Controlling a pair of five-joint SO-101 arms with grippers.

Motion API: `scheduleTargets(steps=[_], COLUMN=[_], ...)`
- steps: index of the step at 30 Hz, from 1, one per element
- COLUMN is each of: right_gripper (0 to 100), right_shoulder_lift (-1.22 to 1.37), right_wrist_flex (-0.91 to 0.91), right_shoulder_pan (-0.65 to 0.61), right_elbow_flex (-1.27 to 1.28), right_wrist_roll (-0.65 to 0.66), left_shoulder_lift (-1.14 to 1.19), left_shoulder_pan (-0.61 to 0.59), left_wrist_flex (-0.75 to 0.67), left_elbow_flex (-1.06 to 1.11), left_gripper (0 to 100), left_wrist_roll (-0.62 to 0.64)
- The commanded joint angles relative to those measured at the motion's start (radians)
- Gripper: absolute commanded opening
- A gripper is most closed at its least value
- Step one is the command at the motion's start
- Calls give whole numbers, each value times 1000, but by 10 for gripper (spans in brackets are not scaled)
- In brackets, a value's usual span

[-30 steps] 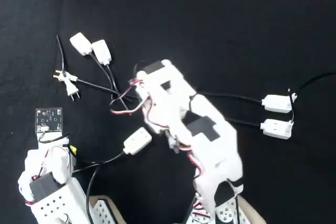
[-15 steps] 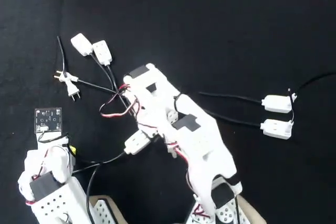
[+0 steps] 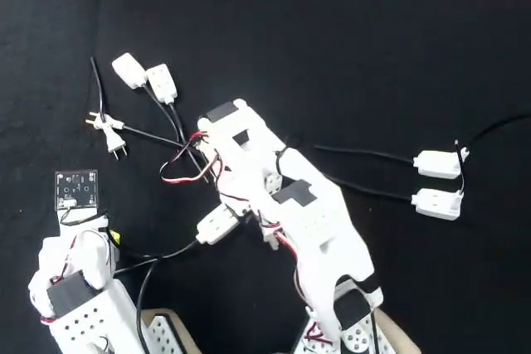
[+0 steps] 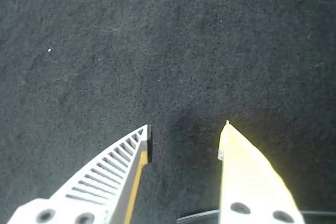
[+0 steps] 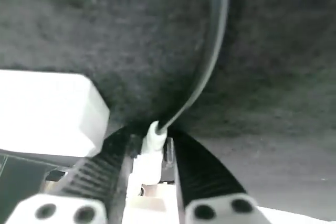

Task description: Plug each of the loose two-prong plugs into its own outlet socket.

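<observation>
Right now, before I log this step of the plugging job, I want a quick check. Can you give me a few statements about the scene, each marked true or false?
1. The left gripper is open over bare black cloth. True.
2. The right gripper is empty. False: it is shut on a white plug with a black cable.
3. A loose plug with bare prongs lies on the cloth, apart from both arms. True.
4. Three white blocks lie at the table's right side. False: there are two white blocks, one beside the other, each with a dark cable.
</observation>
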Motion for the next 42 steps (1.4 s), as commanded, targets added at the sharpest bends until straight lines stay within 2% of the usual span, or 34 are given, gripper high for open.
scheduleTargets(steps=[1,16,23,29,37,42], right_gripper=[11,11,11,11,11,11], right_shoulder_lift=[-24,-593,-888,-918,-802,-794], right_wrist_flex=[29,5,-196,-296,-362,-408], right_shoulder_pan=[-12,21,-3,5,270,348], right_elbow_flex=[-13,93,400,607,582,555], right_wrist_roll=[-34,-94,-124,-127,-28,-8], left_shoulder_lift=[-8,-8,-8,-8,-8,-8], left_shoulder_pan=[-7,-7,-5,-5,-8,-7], left_wrist_flex=[6,6,6,6,6,6], left_elbow_flex=[-7,-7,-7,-7,-7,-7], left_gripper=[220,220,220,220,220,220], left_wrist_roll=[-9,-9,-9,-9,-9,-9])
